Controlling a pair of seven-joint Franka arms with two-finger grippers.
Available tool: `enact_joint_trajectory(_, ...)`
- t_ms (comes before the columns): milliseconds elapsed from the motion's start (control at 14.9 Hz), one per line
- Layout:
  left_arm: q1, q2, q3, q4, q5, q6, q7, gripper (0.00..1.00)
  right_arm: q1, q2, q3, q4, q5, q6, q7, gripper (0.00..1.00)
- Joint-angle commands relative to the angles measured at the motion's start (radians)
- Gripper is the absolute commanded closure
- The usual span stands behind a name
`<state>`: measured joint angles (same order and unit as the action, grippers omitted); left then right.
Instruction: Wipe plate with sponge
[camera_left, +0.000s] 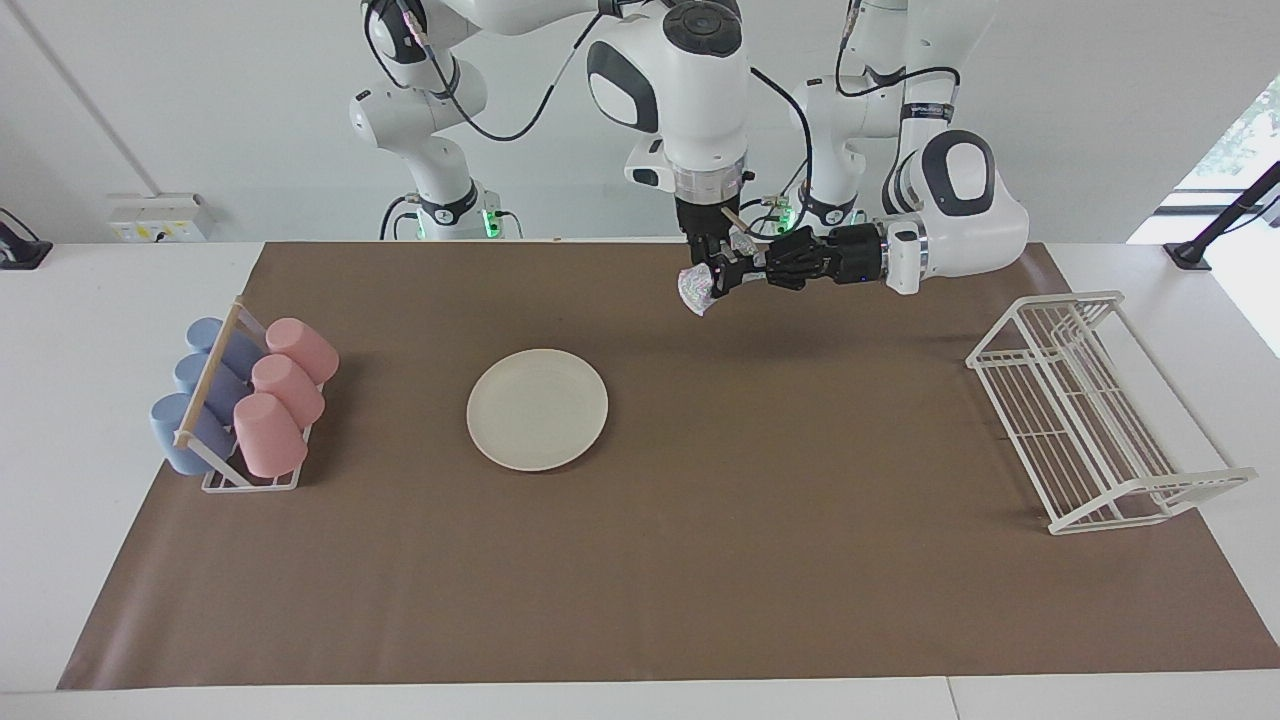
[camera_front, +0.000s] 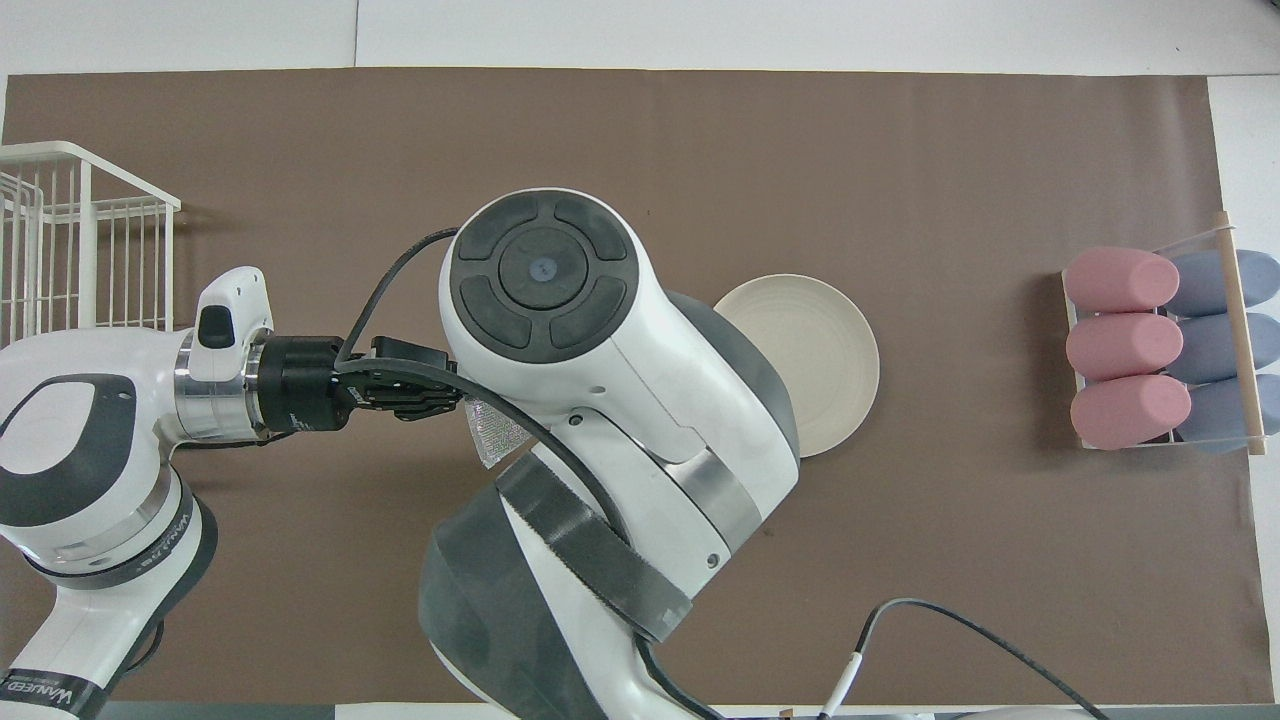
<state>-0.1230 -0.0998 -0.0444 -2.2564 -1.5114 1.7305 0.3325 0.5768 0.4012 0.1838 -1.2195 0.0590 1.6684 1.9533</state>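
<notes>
The sponge is hanging in the air as a small silvery wad, its longer side pointing down. It is over the bare brown mat, at the robots' end of the surface.

I am reading the clock on the overhead view, with twelve o'clock straight away from the robots. The left gripper is lying flat and reaching the sponge from nine o'clock. Its fingers are pressed together on the upper edge of the wad, so the wad is dangling past their tips.

The right gripper is pointing straight down on the same upper edge, just beside the left one. Whether it is gripping the sponge I cannot tell.

The plate is lying flat on the mat, well apart from both grippers. From the spot under the sponge it is at roughly two o'clock, toward the right arm's end.

I think this is a handover. The right arm seems better placed for the wiping, since the plate lies toward its end.
</notes>
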Motion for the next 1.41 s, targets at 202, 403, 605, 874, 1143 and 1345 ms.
enact_joint_trajectory(202, -0.009, -0.034, 0.012, -0.035, -0.02, -0.006, 0.016, 1.0, -0.014, -0.025, 0.002, -0.026, 0.001, 0.008, 0.021, 0.86)
enact_joint_trajectory(403, -0.009, -0.034, 0.014, -0.035, -0.02, -0.006, 0.016, 1.0, -0.012, -0.025, 0.0, -0.026, -0.008, 0.02, 0.022, 1.0)
enact_joint_trajectory(605, -0.01, -0.034, 0.012, -0.035, -0.018, -0.006, 0.016, 1.0, -0.015, -0.025, -0.001, -0.026, -0.01, 0.025, 0.016, 1.0)
enact_joint_trajectory(874, -0.021, -0.044, 0.009, -0.035, -0.013, 0.006, 0.002, 0.0, -0.02, -0.03, -0.003, -0.035, -0.008, 0.076, 0.024, 1.0)
enact_joint_trajectory(1143, -0.02, -0.046, 0.011, -0.035, -0.01, 0.006, 0.0, 0.0, -0.026, -0.044, -0.006, -0.04, -0.01, 0.057, 0.022, 1.0)
enact_joint_trajectory(1345, -0.017, -0.044, 0.011, -0.034, -0.009, 0.007, 0.0, 0.0, -0.116, -0.106, -0.006, -0.211, -0.01, 0.126, -0.011, 1.0)
